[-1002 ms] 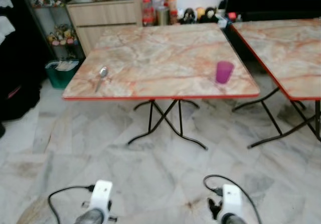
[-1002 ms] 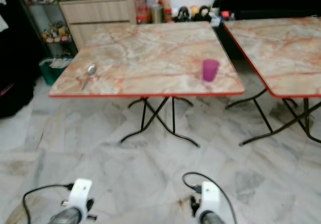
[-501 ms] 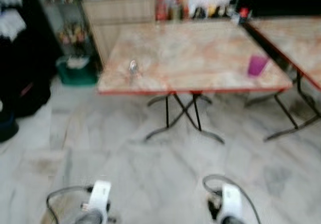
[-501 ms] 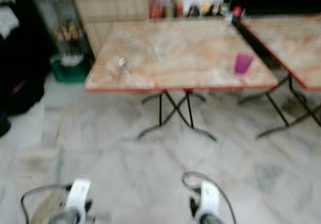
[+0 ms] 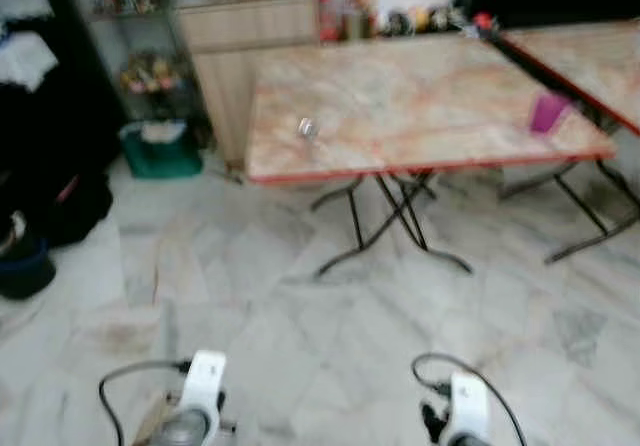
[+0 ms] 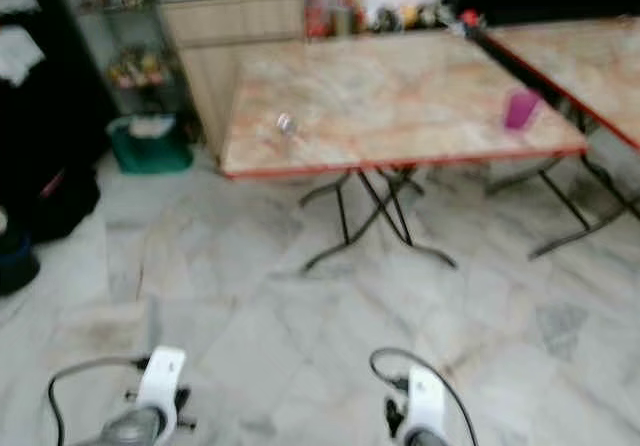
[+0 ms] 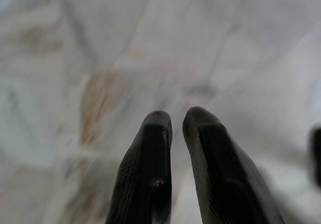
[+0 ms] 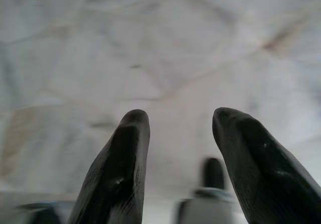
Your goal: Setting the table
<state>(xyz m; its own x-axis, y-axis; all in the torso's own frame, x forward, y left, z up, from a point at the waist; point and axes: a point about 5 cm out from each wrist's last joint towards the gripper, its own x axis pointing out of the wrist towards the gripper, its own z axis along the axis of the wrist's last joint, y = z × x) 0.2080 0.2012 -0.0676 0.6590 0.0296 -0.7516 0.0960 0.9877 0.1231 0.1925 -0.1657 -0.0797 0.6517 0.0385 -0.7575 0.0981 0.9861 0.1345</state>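
Both arms hang low over the marble floor (image 5: 300, 316). The left gripper (image 7: 173, 121) has its two black fingers (image 7: 150, 153) nearly together, holding nothing; the right gripper (image 8: 175, 121) has its two fingers (image 8: 125, 153) spread apart, also empty. Well ahead of both pairs of fingers stands one folding tabletop (image 5: 430, 106) with a red edge, carrying one spoon (image 5: 306, 127) near its front left side and one purple cup (image 5: 547, 112) near its front right corner. A second tabletop (image 5: 590, 51) stands just beside it, farther right. Beyond are one wooden cabinet (image 5: 250, 31) and a green bin (image 5: 160, 151). The blur leaves no writing readable.
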